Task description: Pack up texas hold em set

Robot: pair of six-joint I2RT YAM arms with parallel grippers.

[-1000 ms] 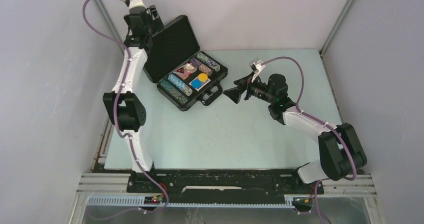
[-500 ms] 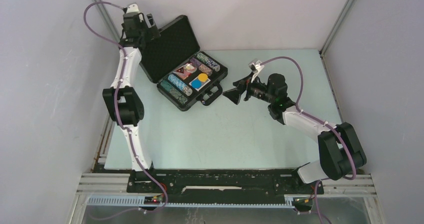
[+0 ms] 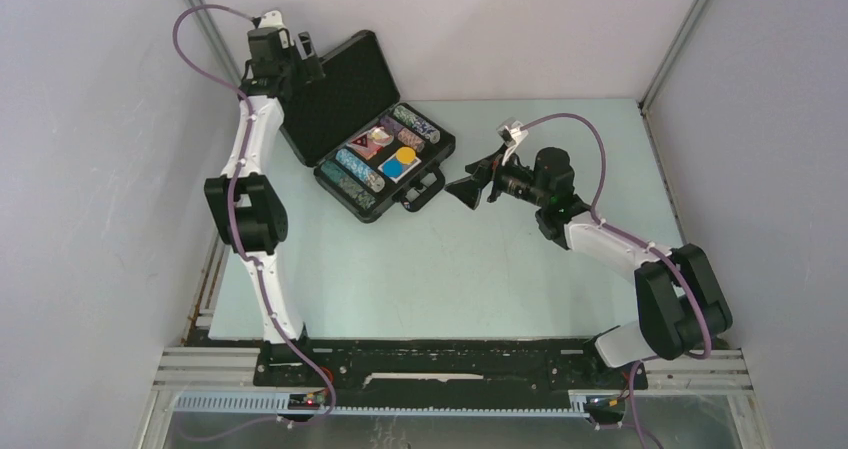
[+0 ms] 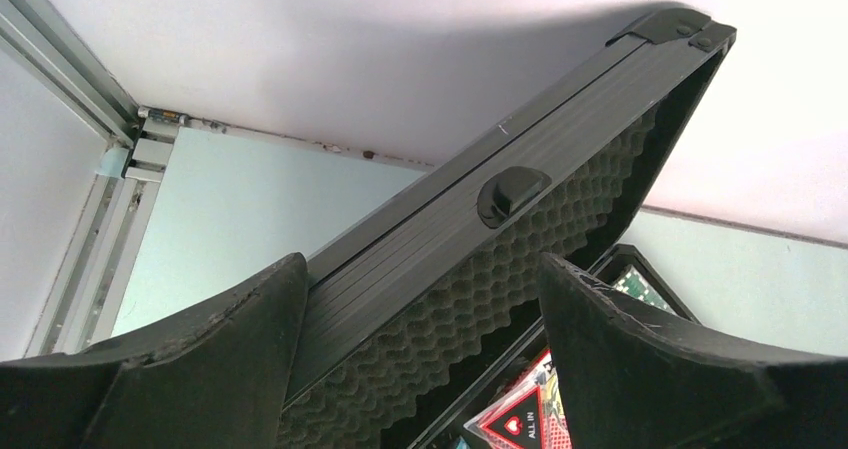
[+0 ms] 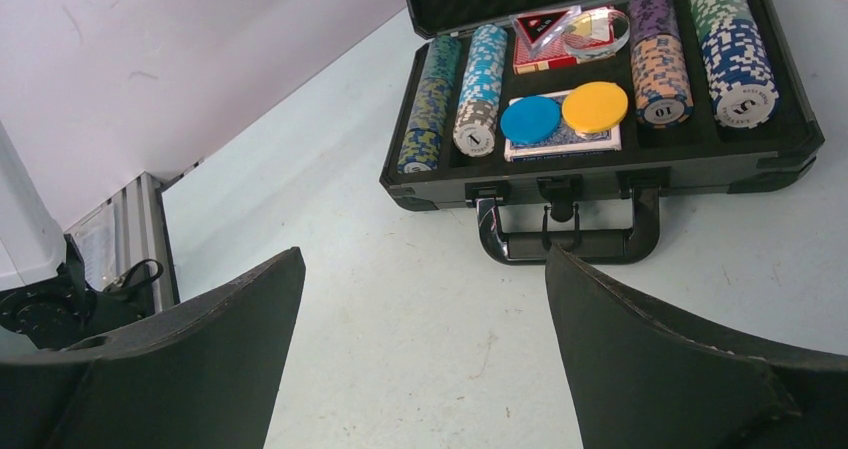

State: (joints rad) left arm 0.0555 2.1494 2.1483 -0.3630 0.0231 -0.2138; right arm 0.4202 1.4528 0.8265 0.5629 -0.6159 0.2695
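Noted my case (image 5: 720, 164) lying open at the table's (image 3: 480, 269) far left, foam-lined lid (image 3: 345, 94) raised. Four chip rows (image 5: 480, 89) sat slotted, two each side. Blue disc (image 5: 530, 119) and yellow disc (image 5: 595, 106) rested on the blue-backed deck (image 5: 560, 145). Handle (image 5: 570, 241) lay flat.

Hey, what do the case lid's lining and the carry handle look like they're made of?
Lid lining: likely soft foam, matte dark grey, judging by its egg-crate bumps. Carry handle: glossy black, smooth with light glints; plastic or coated metal, the look leaves it open.
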